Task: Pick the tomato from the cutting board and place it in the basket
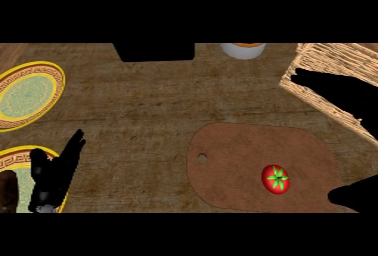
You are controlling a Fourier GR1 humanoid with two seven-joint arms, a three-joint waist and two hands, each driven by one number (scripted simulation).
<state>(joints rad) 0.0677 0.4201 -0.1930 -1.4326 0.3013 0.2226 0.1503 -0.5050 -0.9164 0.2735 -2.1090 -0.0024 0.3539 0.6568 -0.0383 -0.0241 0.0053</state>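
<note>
A red tomato (275,179) with a green stalk lies on the right half of the brown cutting board (236,165). The woven basket (317,65) stands tilted at the upper right, and its inside looks light tan. My right hand (356,196) shows as black shapes over the basket and at the lower right edge. The lower shape is just right of the tomato, over the board's corner, and not touching the tomato. My left hand (55,170) rests at the lower left with its fingers straight, far from the board.
Two yellow-rimmed plates sit at the left, one (26,95) above and one (16,162) partly under my left hand. A black block (155,51) and a white pot (244,50) stand at the back edge.
</note>
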